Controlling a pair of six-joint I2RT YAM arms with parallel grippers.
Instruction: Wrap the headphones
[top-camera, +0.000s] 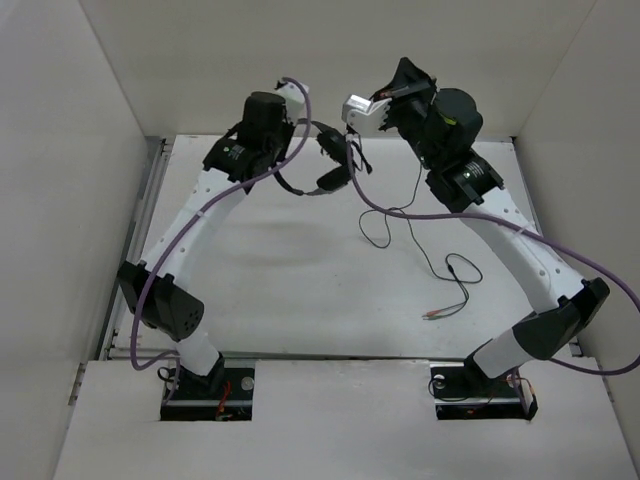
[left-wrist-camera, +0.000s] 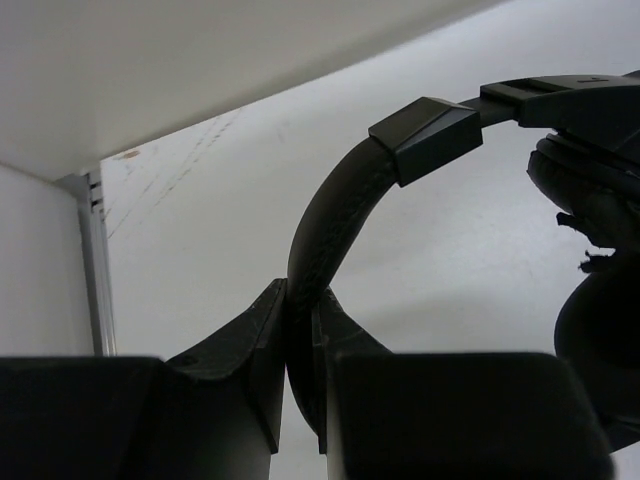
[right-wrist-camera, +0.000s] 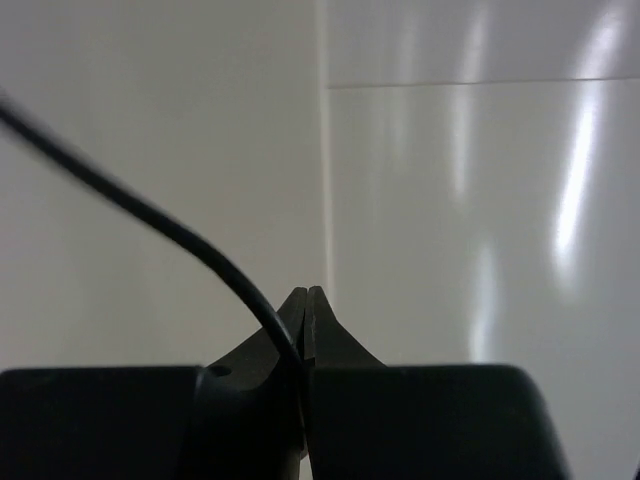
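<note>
The black headphones hang in the air at the back of the table, held by the thin headband. My left gripper is shut on that headband, which runs up between its jaws; a padded earcup shows at the right edge. My right gripper is raised near the back wall and shut on the thin black cable, which leaves its jaws up and to the left. The rest of the cable trails down over the table to the pink and green plugs.
Thick purple robot cables loop between the two wrists and along both arms. White walls enclose the table at the back and on both sides. A metal rail runs along the table's left edge.
</note>
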